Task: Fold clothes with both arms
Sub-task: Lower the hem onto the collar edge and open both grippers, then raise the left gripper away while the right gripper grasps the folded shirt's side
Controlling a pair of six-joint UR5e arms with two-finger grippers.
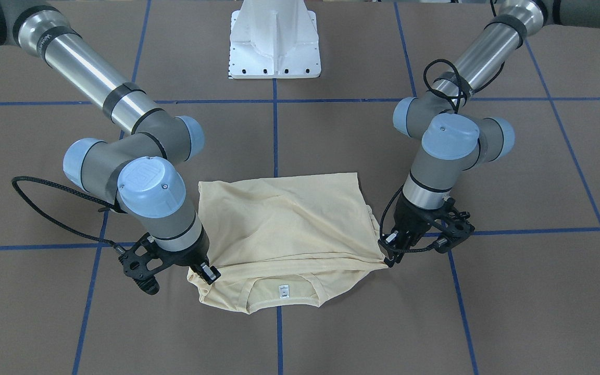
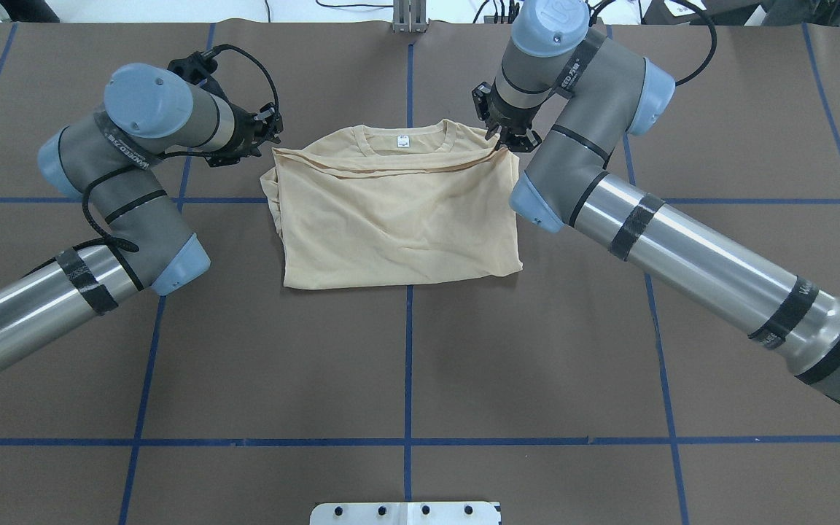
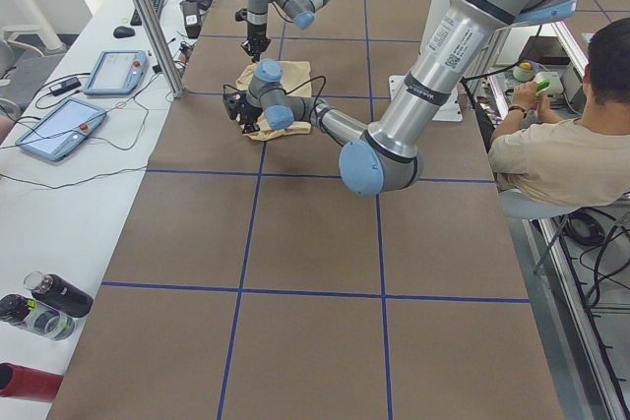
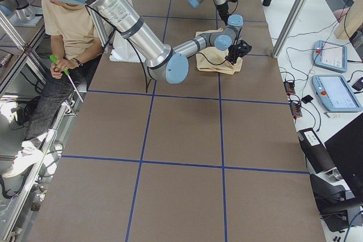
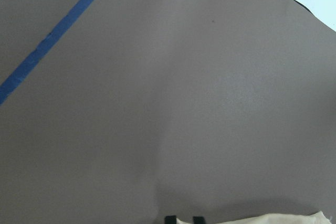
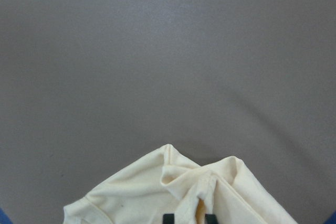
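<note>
Cream-yellow T-shirt (image 1: 279,219) (sm. white neck label (image 1: 283,290)); dull brown table (image 1: 487,312) w/ blue tape grid (image 1: 539,229).

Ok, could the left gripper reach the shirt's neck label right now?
Probably yes: the neck label lies uncovered, nothing between, and the left gripper seems to have released the T-shirt already.

T-shirt (image 1: 284,219) lies between left pincer (image 1: 391,249) and right pincer (image 1: 207,272), apparently touching both.

One T-shirt (image 1: 279,219), two arms (image 1: 97,88) (image 1: 482,52), one pedestal (image 1: 274,47), one person (image 3: 561,150), two tablets (image 3: 59,130) (image 3: 113,71)
</note>
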